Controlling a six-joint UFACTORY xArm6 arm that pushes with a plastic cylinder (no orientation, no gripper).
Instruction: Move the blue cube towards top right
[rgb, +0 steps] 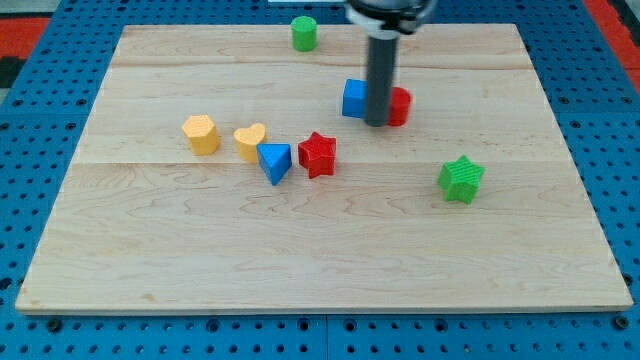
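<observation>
Camera view shows the blue cube (353, 98) on the wooden surface (300, 250), right of centre toward the view's top. My tip (377, 123) stands just at its right side, between it and a red block (399, 106) whose shape is partly hidden. No jaws exist on this rod. Lower left lie a red star (318, 154), blue triangular block (275, 161), yellow heart (250, 141) and yellow hexagonal block (201, 134). A green star (460, 179) sits right; a green cylinder (304, 33) near the top edge.

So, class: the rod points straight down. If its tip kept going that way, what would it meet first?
My tip would meet the wooden board itself, between the blue cube and red block; it seems there already.
</observation>
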